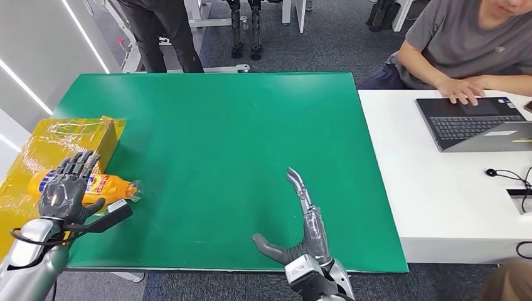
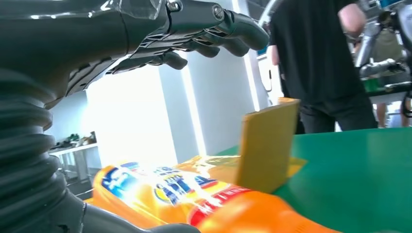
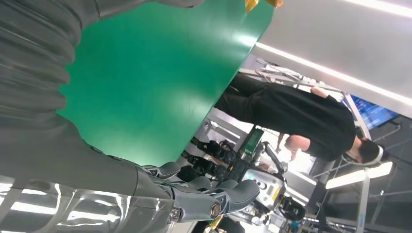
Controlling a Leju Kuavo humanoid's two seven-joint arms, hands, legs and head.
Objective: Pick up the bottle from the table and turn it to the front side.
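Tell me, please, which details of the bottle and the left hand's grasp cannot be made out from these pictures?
- Grasp: in the head view the left hand covers the bottle; contact beneath it is hidden.
- Label: blurred and glare-washed on the bottle in the left wrist view; unreadable.
- Bottle middle: hidden by the hand in the head view.
- Cap: too small in the head view to tell.

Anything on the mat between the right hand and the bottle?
Nothing: in the head view, only bare green mat lies between the right hand and the bottle, which lies under the left hand.
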